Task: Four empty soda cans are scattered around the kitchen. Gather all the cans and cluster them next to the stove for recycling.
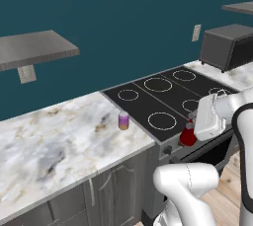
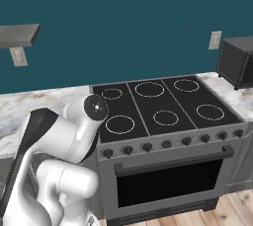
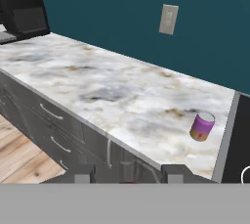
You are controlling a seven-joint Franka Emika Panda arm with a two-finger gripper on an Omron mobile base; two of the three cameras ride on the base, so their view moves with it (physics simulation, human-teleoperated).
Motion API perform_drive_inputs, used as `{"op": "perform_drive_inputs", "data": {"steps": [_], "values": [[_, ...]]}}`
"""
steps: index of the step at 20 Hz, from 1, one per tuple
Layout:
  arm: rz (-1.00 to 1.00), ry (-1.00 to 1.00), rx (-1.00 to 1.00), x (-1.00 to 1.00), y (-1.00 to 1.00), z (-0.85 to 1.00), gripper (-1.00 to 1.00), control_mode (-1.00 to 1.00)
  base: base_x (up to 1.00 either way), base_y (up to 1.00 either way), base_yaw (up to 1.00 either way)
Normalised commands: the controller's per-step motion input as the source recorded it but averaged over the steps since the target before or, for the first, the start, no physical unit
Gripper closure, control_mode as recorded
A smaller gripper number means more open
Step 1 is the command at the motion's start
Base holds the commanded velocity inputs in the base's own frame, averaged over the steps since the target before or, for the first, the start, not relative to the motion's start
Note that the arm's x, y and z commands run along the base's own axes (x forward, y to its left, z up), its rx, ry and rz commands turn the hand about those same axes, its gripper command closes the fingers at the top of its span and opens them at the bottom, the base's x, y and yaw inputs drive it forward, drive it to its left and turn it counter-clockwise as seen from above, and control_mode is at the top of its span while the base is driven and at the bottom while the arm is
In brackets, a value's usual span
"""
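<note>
1. The claw [image 1: 189, 125] hangs at the front edge of the stove [image 1: 148, 102], above the knobs. It is closed, fingers well apart, on the red can [image 1: 188, 136], which has nothing under it, so I judge it gripped and not merely touched.
2. In the hand view the two finger tips [image 3: 83, 174] stand well apart at the bottom, with a sliver of red between them.
3. The purple can [image 1: 123, 120] stands upright on the marble counter [image 1: 59, 141], just beside the stove's left edge but not touching it. That can is already where the task wants it.
4. The relation that matters: in the left base view the purple can lies at about 9 o'clock from the claw, across the stove's front left corner. In the hand view the same purple can [image 3: 202, 126] sits at about 1 o'clock from the claw [image 3: 129, 176], near the dark edge of the stove at the right.
5. The red can's long axis looks close to upright, though the hand hides much of it.
6. My reading — the red can should travel toward 9 o'clock and come down on bare counter near the purple one. It needs enough gap that the claw does not knock the standing can over.
</note>
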Motion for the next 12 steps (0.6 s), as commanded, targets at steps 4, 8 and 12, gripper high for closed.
{"op": "perform_drive_inputs", "data": {"steps": [4, 8, 12], "values": [[0.0, 0.0, 0.0, 0.0, 0.0, 0.0, 1.0, 1.0, 0.71, 0.13, 0.07], [0.0, 0.0, 0.0, 0.0, 0.0, 0.0, 1.0, 1.0, 0.54, 0.17, 0.03], [0.0, 0.0, -0.01, 0.12, 0.06, -0.14, 1.0, -1.0, 0.19, 0.06, 0.0]]}}
